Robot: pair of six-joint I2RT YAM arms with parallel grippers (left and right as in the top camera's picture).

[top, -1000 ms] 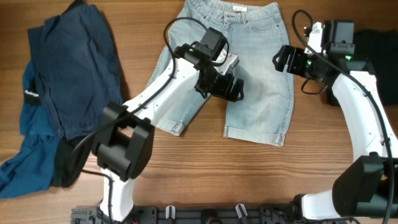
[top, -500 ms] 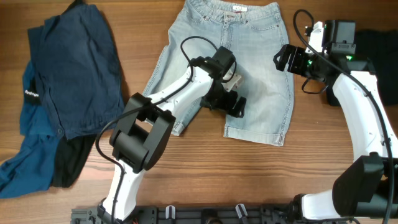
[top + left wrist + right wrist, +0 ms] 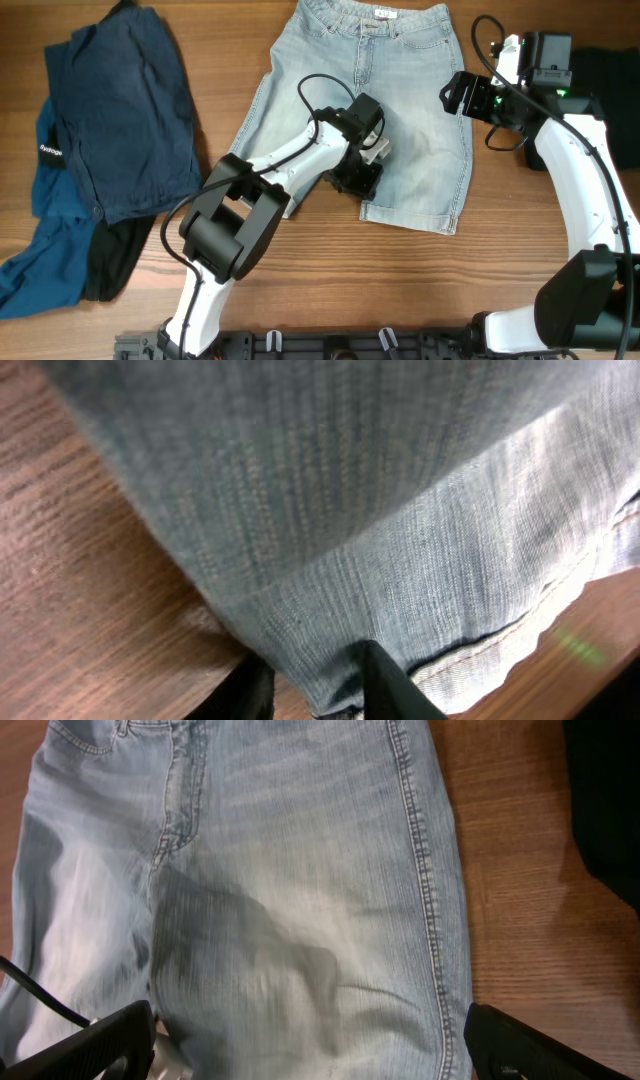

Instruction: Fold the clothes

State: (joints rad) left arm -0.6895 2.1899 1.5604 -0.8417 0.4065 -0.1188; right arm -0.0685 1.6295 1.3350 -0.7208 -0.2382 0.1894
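The clothes, light blue denim shorts (image 3: 420, 150), lie flat at the top middle of the wooden table (image 3: 330, 270), waistband away from me. My left gripper (image 3: 358, 180) sits at the inner edge of the right leg, near its cuffed hem. In the left wrist view its two dark fingers (image 3: 385, 680) are closing on a fold of the denim (image 3: 350, 510) just above the wood. My right gripper (image 3: 455, 97) hovers over the right side of the shorts. The right wrist view shows it wide open (image 3: 310, 1055), with denim (image 3: 300, 870) beneath.
Dark navy garments (image 3: 110, 110) are heaped at the left of the table, with a black piece (image 3: 110, 260) under them. Another black garment (image 3: 610, 80) lies at the right edge, by the right arm, and shows as the black garment (image 3: 610, 800) in the right wrist view.
My left gripper has slid down to the inner edge of the right leg and is closing from wide open onto the denim. The right arm has not moved.
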